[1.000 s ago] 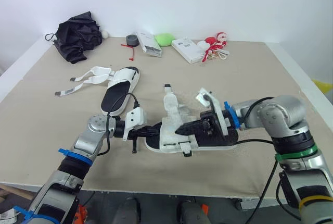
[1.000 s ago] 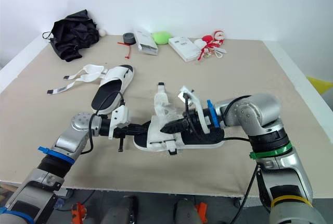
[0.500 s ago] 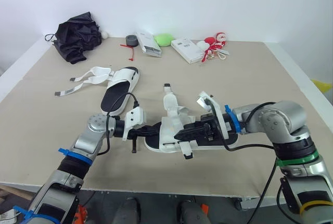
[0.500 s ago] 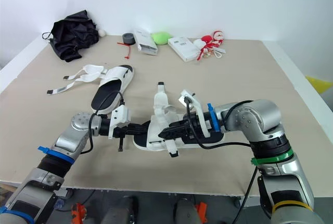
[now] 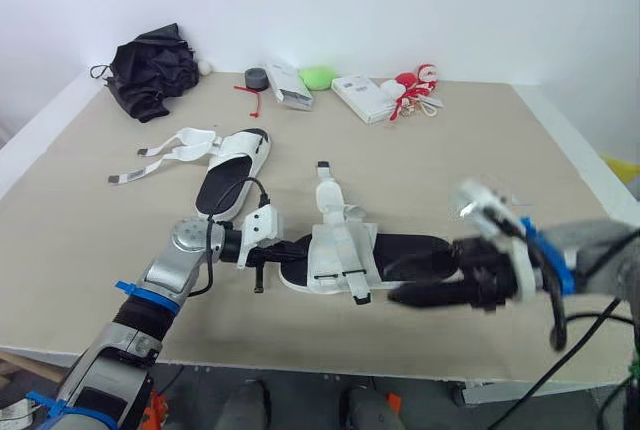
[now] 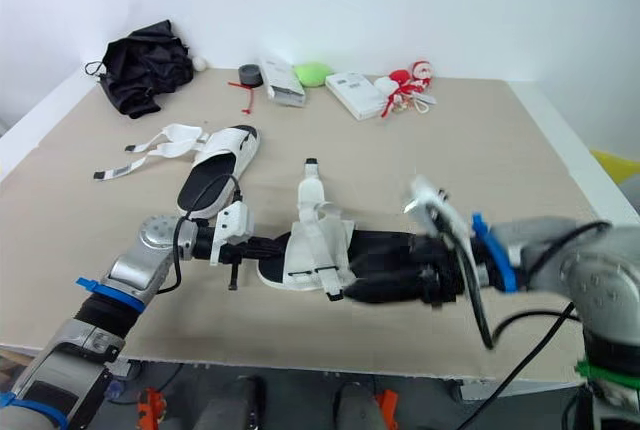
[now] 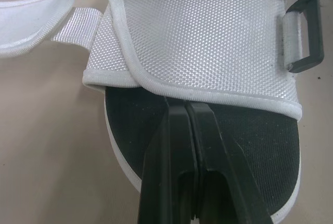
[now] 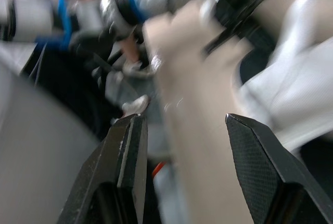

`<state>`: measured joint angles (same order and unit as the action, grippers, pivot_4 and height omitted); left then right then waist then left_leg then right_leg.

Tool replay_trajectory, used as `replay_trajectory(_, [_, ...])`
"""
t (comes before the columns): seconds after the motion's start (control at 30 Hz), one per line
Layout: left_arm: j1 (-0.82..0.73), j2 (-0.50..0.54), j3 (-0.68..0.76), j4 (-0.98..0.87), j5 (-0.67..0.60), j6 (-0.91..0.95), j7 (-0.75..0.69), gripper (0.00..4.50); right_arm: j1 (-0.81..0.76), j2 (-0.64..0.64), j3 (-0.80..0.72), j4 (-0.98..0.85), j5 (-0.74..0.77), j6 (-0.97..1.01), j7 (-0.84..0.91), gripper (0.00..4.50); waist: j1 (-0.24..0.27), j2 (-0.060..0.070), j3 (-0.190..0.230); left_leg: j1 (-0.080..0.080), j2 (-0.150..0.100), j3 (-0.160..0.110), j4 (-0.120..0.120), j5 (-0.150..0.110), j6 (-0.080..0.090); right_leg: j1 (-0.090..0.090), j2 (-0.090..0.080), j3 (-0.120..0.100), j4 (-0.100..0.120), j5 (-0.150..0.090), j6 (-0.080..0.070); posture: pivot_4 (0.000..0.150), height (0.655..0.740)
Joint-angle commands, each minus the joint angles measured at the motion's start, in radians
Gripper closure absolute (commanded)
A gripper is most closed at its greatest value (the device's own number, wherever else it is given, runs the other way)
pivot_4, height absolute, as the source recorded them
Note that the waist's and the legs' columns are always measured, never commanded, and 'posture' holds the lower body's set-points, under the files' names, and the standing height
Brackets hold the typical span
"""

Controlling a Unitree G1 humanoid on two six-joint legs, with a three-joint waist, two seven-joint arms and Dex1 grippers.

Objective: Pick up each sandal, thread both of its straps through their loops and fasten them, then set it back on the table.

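Left tool [image 7: 186, 110] clenched, atop toe of black-soled white-strapped sandal [image 5: 400, 250]; right tool [image 8: 179, 120] released near heel. Risk: sandal pivots, slips.

Coarse woven white sandal strap [image 7: 208, 36]

Beige table [image 5: 92, 212] against a plain white wall [image 5: 400, 0].

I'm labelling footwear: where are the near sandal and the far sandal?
near sandal [image 5: 340, 253]: left eye view, on its white upper.
far sandal [image 5: 221, 187]: left eye view, on its black footbed.
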<state>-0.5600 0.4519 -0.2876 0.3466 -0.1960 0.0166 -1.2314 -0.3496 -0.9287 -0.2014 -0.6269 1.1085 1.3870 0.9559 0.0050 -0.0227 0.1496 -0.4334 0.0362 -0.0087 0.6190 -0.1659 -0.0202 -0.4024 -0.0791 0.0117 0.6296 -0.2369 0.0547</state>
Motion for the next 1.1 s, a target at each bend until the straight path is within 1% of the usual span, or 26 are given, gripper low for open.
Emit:
replay_trajectory(0.03, [0.032, 0.016, -0.058, 0.104, 0.098, 0.031, 0.014, 4.50, 0.079, -0.013, 0.042, -0.079, -0.071, -0.077, -0.070, 1.89, 0.000, -0.001, 0.000, 0.000, 0.000, 0.000, 0.000, 0.000, 0.000, 0.000, 0.000, 0.000, 0.000, 0.000, 0.000, 0.150, 0.7380])
replay_trajectory(0.1, [0.025, 0.011, -0.062, 0.112, 0.098, 0.028, 0.012, 4.50, 0.103, 0.025, 0.091, -0.051, -0.135, -0.111, -0.138, 1.89, 0.000, -0.001, 0.000, 0.002, 0.000, 0.000, 0.000, -0.002, -0.003, 0.000, -0.001, 0.000, 0.000, 0.000, 0.000, 0.150, 0.7380])
replay_trajectory(0.17, [0.020, 0.009, -0.063, 0.119, 0.098, 0.024, 0.010, 4.50, 0.102, 0.045, 0.112, -0.027, -0.159, -0.132, -0.168, 1.89, 0.000, -0.001, 0.001, 0.003, 0.000, 0.002, 0.000, -0.002, -0.004, 0.000, -0.003, 0.000, -0.001, 0.000, 0.000, 0.150, 0.7380])
replay_trajectory(0.37, [0.011, 0.009, -0.064, 0.132, 0.098, 0.017, 0.007, 4.50, 0.080, 0.030, 0.135, 0.025, -0.194, -0.175, -0.158, 1.89, 0.000, -0.001, 0.001, 0.003, -0.001, 0.004, 0.000, -0.002, -0.004, 0.000, -0.005, -0.001, -0.001, 0.000, -0.001, 0.150, 0.7380])
replay_trajectory(0.5, [0.020, 0.012, -0.063, 0.125, 0.096, 0.016, 0.009, 4.50, 0.080, 0.015, 0.203, 0.040, -0.264, -0.220, -0.151, 1.89, 0.001, -0.001, 0.001, 0.003, -0.001, 0.004, 0.000, -0.002, -0.003, 0.000, -0.005, -0.001, -0.001, 0.000, -0.001, 0.150, 0.7380])
replay_trajectory(0.57, [0.023, 0.012, -0.062, 0.120, 0.096, 0.018, 0.009, 4.50, 0.079, 0.016, 0.216, 0.045, -0.273, -0.231, -0.146, 1.89, 0.001, -0.001, 0.001, 0.003, -0.001, 0.003, 0.000, -0.001, -0.002, 0.000, -0.005, -0.002, -0.001, 0.000, -0.001, 0.150, 0.7380])
replay_trajectory(0.87, [0.026, 0.012, -0.062, 0.119, 0.096, 0.018, 0.012, 4.50, 0.019, 0.068, 0.284, 0.083, -0.297, -0.229, -0.160, 1.89, 0.001, -0.001, 0.001, 0.003, -0.001, 0.003, 0.000, -0.002, -0.003, 0.000, -0.005, -0.002, -0.001, 0.000, 0.000, 0.150, 0.7380])
replay_trajectory(0.97, [0.025, 0.012, -0.061, 0.121, 0.096, 0.016, 0.014, 4.50, 0.015, 0.081, 0.292, 0.078, -0.290, -0.224, -0.155, 2.69, 0.001, -0.001, 0.001, 0.003, -0.001, 0.003, 0.000, -0.002, -0.003, 0.000, -0.005, -0.002, -0.001, 0.000, 0.000, 0.150, 0.7380])
replay_trajectory(1.0, [0.025, 0.012, -0.060, 0.121, 0.096, 0.016, 0.014, 4.50, 0.019, 0.079, 0.294, 0.073, -0.290, -0.226, -0.149, 3.25, 0.001, -0.001, 0.001, 0.003, -0.001, 0.003, 0.000, -0.001, -0.002, 0.000, -0.005, -0.002, -0.001, 0.000, 0.000, 0.150, 0.7380])
replay_trajectory(1.03, [0.025, 0.012, -0.060, 0.123, 0.097, 0.015, 0.015, 4.50, 0.021, 0.078, 0.296, 0.072, -0.292, -0.228, -0.145, 3.62, 0.001, -0.001, 0.001, 0.003, -0.001, 0.003, 0.000, -0.001, -0.002, 0.000, -0.005, -0.002, -0.001, 0.000, -0.001, 0.150, 0.7380])
replay_trajectory(1.07, [0.025, 0.012, -0.060, 0.123, 0.096, 0.015, 0.015, 4.50, 0.022, 0.078, 0.295, 0.073, -0.291, -0.228, -0.144, 4.18, 0.001, -0.001, 0.001, 0.003, -0.001, 0.003, 0.000, -0.001, -0.002, 0.000, -0.005, -0.002, -0.001, 0.000, -0.001, 0.150, 0.7380])
replay_trajectory(1.1, [0.025, 0.012, -0.060, 0.123, 0.096, 0.016, 0.015, 4.50, 0.022, 0.078, 0.294, 0.074, -0.290, -0.227, -0.144, 4.47, 0.001, -0.001, 0.001, 0.003, -0.001, 0.003, 0.000, -0.001, -0.002, 0.000, -0.005, -0.002, -0.001, 0.000, -0.001, 0.150, 0.7380])
